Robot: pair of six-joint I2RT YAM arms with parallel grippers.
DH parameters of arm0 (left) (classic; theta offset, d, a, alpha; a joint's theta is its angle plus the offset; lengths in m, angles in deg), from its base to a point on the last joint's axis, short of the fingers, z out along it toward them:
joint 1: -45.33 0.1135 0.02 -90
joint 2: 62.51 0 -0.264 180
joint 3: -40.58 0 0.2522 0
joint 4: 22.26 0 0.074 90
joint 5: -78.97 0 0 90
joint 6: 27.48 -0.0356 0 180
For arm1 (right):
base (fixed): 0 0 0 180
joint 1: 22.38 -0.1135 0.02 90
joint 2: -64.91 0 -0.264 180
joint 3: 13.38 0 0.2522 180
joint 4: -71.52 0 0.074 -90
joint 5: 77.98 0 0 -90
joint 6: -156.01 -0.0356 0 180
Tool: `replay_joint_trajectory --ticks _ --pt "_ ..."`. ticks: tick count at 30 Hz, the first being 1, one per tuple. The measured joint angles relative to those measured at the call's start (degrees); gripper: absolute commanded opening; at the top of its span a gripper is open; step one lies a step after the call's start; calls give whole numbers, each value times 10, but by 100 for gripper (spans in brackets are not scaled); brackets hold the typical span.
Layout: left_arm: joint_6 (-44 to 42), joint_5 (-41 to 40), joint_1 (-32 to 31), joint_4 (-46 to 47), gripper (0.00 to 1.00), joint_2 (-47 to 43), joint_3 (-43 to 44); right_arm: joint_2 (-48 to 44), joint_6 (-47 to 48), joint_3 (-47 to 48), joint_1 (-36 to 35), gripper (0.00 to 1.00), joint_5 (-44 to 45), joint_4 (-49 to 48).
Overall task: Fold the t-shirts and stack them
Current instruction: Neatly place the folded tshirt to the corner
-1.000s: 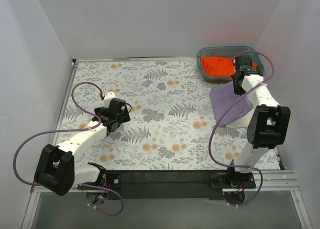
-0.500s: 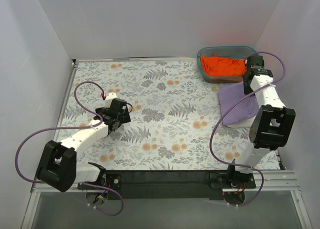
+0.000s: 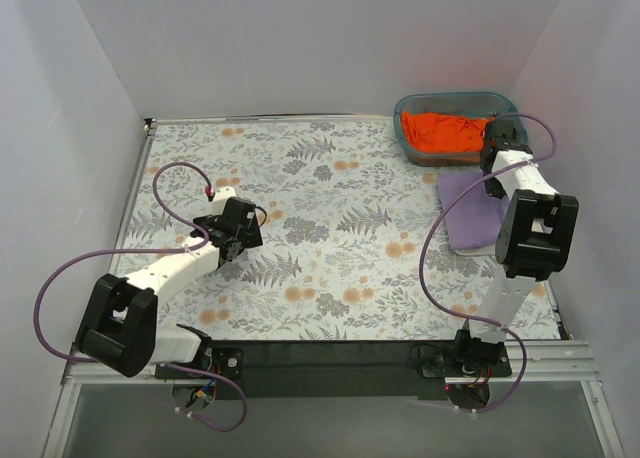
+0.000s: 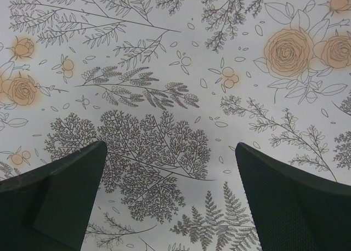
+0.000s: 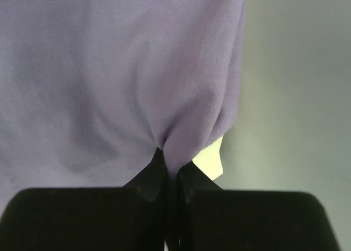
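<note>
The lavender-purple t-shirt (image 3: 468,208) lies folded at the right side of the table, and its right edge is lifted. My right gripper (image 3: 497,164) is shut on that edge; in the right wrist view the cloth (image 5: 137,75) bunches into the closed jaws of the gripper (image 5: 173,171), with a pale cream patch (image 5: 211,159) showing under the fold. The bright orange t-shirt (image 3: 448,131) lies crumpled in the teal basket (image 3: 407,109). My left gripper (image 3: 243,240) is open and empty over the floral tablecloth (image 4: 181,86), left of centre.
The teal basket stands at the back right corner, just behind my right gripper. White walls close in the table on the left, back and right. The right arm's purple cable (image 3: 435,248) loops over the tablecloth beside the shirt.
My right gripper has carried the lavender shirt's edge to the right, folding the shirt into a narrower shape. The left arm has barely moved.
</note>
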Motion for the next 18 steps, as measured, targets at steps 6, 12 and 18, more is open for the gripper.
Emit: replay_joint_trajectory --ticks 6,12,18 --pt "0 1 0 0 98 6 0 13 -7 -10 0 48 43 -18" --pt "0 1 0 0 98 6 0 16 -26 -9 0 80 125 -28" --pt "3 1 0 0 98 6 0 5 -61 6 0 84 148 -13"
